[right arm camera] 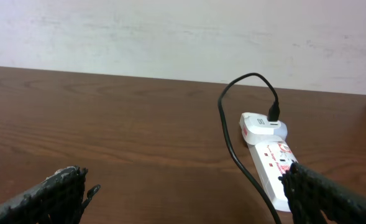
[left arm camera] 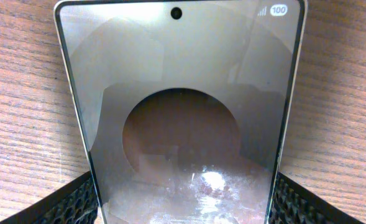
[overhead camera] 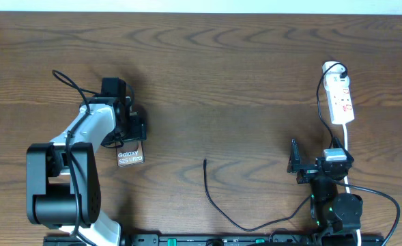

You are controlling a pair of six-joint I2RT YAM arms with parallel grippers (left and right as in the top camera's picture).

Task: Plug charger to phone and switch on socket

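The left gripper [left arm camera: 186,194] straddles the flat, glossy phone [left arm camera: 183,93] across its long edges, with its mesh-textured fingers [left arm camera: 77,202] right against them; whether they are gripping it, I can't tell. The phone lies roughly front to back on the wooden table [overhead camera: 221,68]. Off to its right, between the arms, the thin black charger [overhead camera: 218,205] ends in a plug tip [overhead camera: 205,162] that points away. The right gripper [right arm camera: 186,186], spread wide and empty, faces the white socket [right arm camera: 273,165].

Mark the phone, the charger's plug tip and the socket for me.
phone [left arm camera: 183,124], left wrist view, middle of its glossy face.
charger [overhead camera: 205,162], overhead view, its free plug tip.
socket [overhead camera: 342,101], overhead view, middle of the white strip.
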